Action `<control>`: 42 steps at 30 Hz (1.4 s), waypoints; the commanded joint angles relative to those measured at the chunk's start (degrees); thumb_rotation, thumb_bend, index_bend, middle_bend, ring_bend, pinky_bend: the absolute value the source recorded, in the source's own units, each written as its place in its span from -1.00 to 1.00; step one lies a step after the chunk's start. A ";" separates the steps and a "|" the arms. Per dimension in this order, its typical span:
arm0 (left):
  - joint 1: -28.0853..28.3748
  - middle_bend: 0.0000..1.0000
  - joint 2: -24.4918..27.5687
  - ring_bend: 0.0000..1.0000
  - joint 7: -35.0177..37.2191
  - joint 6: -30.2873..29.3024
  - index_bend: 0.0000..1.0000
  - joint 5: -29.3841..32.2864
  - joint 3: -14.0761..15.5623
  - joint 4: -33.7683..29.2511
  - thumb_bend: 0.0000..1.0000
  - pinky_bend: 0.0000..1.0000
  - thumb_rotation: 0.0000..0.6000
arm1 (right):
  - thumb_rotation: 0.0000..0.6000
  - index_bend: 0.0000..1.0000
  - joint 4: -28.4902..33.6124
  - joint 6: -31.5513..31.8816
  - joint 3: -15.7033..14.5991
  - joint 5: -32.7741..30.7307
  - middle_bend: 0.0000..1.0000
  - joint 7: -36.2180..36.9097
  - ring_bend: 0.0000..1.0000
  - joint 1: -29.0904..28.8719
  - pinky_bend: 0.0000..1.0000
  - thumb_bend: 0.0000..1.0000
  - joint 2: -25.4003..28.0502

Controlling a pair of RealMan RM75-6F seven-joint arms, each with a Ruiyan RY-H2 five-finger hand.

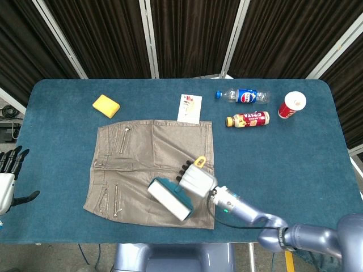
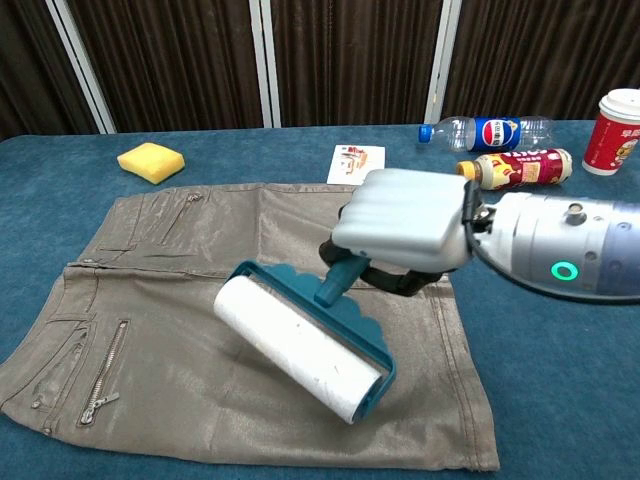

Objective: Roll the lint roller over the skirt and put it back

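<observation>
A shiny taupe skirt (image 1: 136, 164) (image 2: 170, 300) lies flat in the middle of the blue table. My right hand (image 1: 196, 180) (image 2: 405, 225) grips the teal handle of the lint roller (image 1: 169, 199) (image 2: 300, 345). The white roll hangs over the skirt's lower right part; I cannot tell whether it touches the fabric. My left hand (image 1: 7, 175) hovers off the table's left edge, fingers spread, holding nothing; the chest view does not show it.
A yellow sponge (image 1: 106, 105) (image 2: 151, 161) lies at the back left. Behind the skirt sits a small card (image 1: 190, 107) (image 2: 358, 164). At the back right are a Pepsi bottle (image 1: 243, 95) (image 2: 485, 132), a lying drink bottle (image 1: 247, 119) (image 2: 515, 167) and a red cup (image 1: 291, 104) (image 2: 616, 131).
</observation>
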State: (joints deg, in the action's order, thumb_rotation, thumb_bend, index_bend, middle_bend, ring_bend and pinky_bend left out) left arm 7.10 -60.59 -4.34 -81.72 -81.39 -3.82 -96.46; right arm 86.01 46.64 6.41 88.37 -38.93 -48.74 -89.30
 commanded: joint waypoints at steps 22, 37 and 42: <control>0.62 -1.00 0.64 -1.00 1.35 1.32 -1.00 0.32 -0.06 -0.33 -1.00 -1.00 1.00 | 1.00 -0.06 -15.66 4.77 -0.66 -10.59 -0.01 -14.09 -0.22 3.05 -0.16 0.85 -2.07; 0.58 -1.00 1.04 -1.00 1.73 0.89 -1.00 -0.67 0.27 -1.08 -1.00 -1.00 1.00 | 1.00 -0.05 -6.96 5.03 -2.42 -9.95 -0.01 -19.12 -0.22 2.38 -0.15 0.85 -0.97; 0.49 -1.00 1.31 -1.00 2.13 0.77 -1.00 -0.81 0.34 -1.18 -1.00 -1.00 1.00 | 1.00 -0.04 -2.00 4.35 -2.62 -10.12 -0.01 -23.65 -0.20 1.07 -0.15 0.85 -2.07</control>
State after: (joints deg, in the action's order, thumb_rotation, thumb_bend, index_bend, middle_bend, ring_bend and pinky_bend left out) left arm 7.59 -59.29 -2.22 -80.95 -82.19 -3.48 -97.64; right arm 82.18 51.47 4.00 78.39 -60.75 -46.93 -90.78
